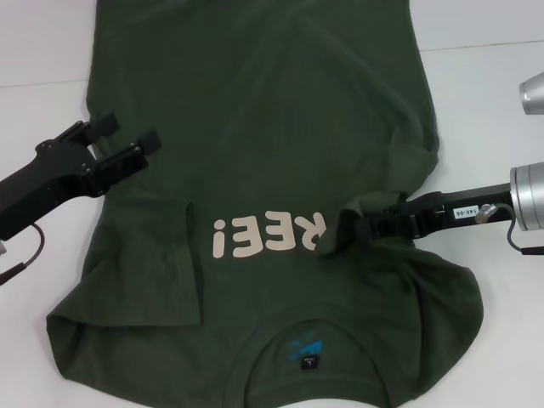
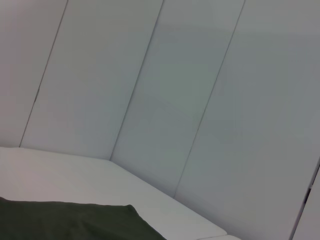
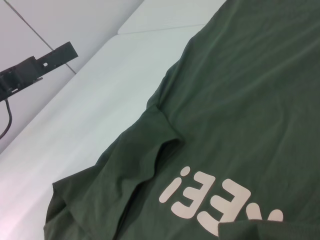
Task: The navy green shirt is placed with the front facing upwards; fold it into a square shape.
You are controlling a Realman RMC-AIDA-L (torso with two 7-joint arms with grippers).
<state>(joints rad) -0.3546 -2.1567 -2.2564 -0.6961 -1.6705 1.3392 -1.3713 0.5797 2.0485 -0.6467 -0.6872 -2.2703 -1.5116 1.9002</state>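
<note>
The navy green shirt (image 1: 263, 127) lies front up on the white table, collar toward me, with pale block letters (image 1: 268, 235) across the chest. Its left sleeve (image 1: 161, 263) is folded inward. My right gripper (image 1: 347, 224) is shut on a fold of the shirt's right side, and this fold lies over the end of the letters (image 3: 220, 205). My left gripper (image 1: 129, 133) hangs open at the shirt's left edge, holding nothing. The left wrist view shows only a corner of the shirt (image 2: 75, 220). In the right wrist view the left arm (image 3: 35, 70) shows far off.
Bare white table (image 1: 42, 76) shows on both sides of the shirt, with a seam at the far right (image 1: 493, 42). Pale wall panels (image 2: 175, 90) stand behind the table. A blue print and a black label (image 1: 306, 350) sit inside the collar.
</note>
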